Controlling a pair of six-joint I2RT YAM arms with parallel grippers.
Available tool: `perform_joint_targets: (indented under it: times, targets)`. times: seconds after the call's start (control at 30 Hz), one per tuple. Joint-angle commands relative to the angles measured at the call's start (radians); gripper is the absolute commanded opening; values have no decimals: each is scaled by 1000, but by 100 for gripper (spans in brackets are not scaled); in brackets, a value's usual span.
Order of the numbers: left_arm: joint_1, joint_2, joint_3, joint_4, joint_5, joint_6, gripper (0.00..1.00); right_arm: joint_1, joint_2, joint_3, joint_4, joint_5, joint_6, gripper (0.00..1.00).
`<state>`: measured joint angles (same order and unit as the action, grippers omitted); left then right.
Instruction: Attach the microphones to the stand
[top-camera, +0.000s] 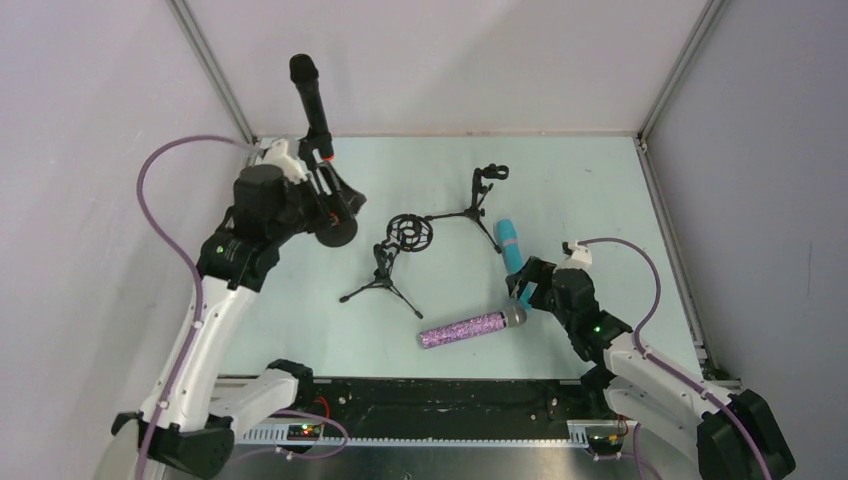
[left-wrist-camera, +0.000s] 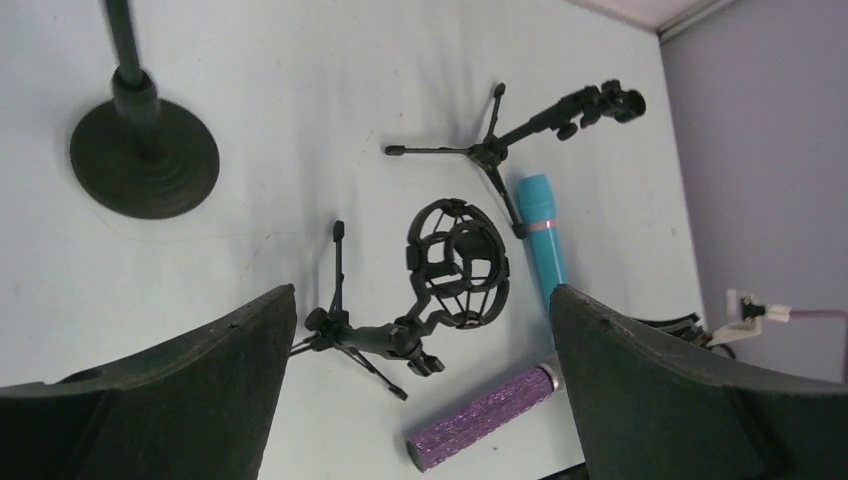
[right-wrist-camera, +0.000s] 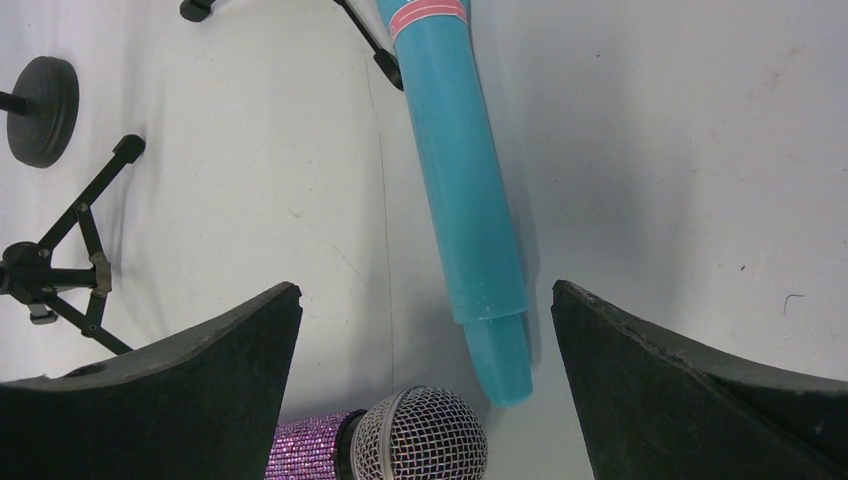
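The top external view looks steeply down from above and behind the arm bases, far enough off to take in the whole table (top-camera: 580, 180) and both arms. The left wrist view hangs high, looking down between the left fingers (left-wrist-camera: 150, 400) on the round-based stand (left-wrist-camera: 145, 160), the caged tripod stand (left-wrist-camera: 345, 335), the other tripod stand (left-wrist-camera: 490, 150), the light blue microphone (left-wrist-camera: 540, 235) and the purple microphone (left-wrist-camera: 490, 415). The right wrist view sits low and close, the right fingers (right-wrist-camera: 150, 390) framing those two microphones, which all three views share
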<state>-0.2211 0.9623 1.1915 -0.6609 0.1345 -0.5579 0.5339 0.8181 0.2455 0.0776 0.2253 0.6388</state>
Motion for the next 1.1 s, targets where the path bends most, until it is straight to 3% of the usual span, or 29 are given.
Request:
perform_joint_targets:
  times: [0.0, 0.23, 0.4, 0.67, 0.87, 1.07]
  targets:
    - [-159, 67, 140, -115, -293, 120, 100, -12, -18, 38, -13, -10, 17, 100]
    - [-458, 157, 270, -123, -579, 299, 100, -31, -20, 37, -40, -18, 24, 100]
    - [-615, 242, 305, -120, -619, 389, 100, -43, -18, 37, -42, -28, 28, 100]
    - [-776, 348, 321, -100, -531, 490, 100, -57, -25, 37, -60, -37, 27, 100]
    - [-872, 405, 242, -42, -300, 596, 100, -68, -32, 37, -73, -41, 26, 100]
    - [-939, 495, 174, -34, -197, 648, 100, -82, -55, 33, -119, -42, 20, 100]
